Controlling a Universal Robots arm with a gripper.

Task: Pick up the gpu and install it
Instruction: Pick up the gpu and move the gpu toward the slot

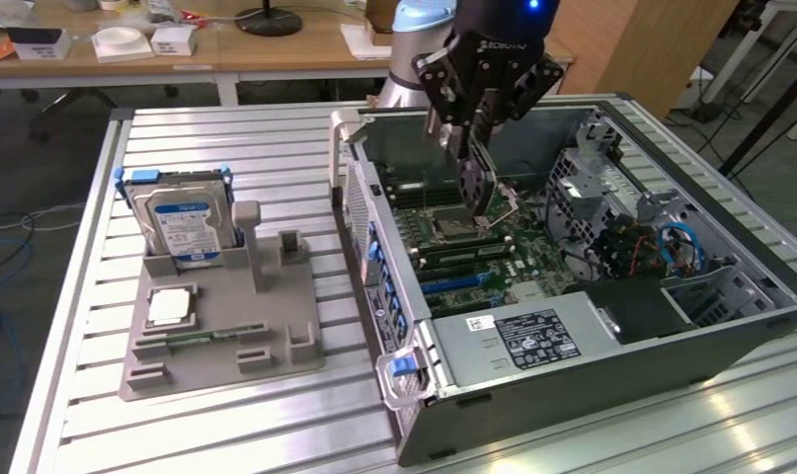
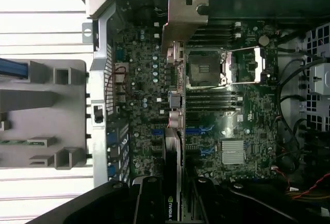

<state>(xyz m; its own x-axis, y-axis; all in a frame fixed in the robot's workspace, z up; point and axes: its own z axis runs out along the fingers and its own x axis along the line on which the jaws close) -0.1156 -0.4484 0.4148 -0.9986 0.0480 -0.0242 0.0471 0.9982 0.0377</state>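
My gripper [image 1: 472, 148] hangs over the open computer case [image 1: 371, 212], shut on the gpu [image 1: 475, 186]. The gpu is a thin dark card held on edge, hanging just above the motherboard [image 1: 484, 262] near the CPU socket [image 1: 453, 227]. In the wrist view the gpu [image 2: 174, 146] appears edge-on between my fingers [image 2: 149, 203], with its silver bracket [image 2: 183, 20] at the far end. It floats above the board, running alongside the CPU socket [image 2: 203, 69], with the blue expansion slots [image 2: 198, 131] just beside it. Blue slots [image 1: 451, 283] lie nearer the case's rear in the exterior view.
On the exterior view's left a grey fixture [image 1: 227, 346] holds a blue-labelled hard drive [image 1: 181, 219], a CPU chip [image 1: 172, 306] and a green memory stick [image 1: 200, 338]. Inside the case are a power supply [image 1: 536, 336], a drive cage [image 1: 596, 178] and cables [image 1: 675, 247].
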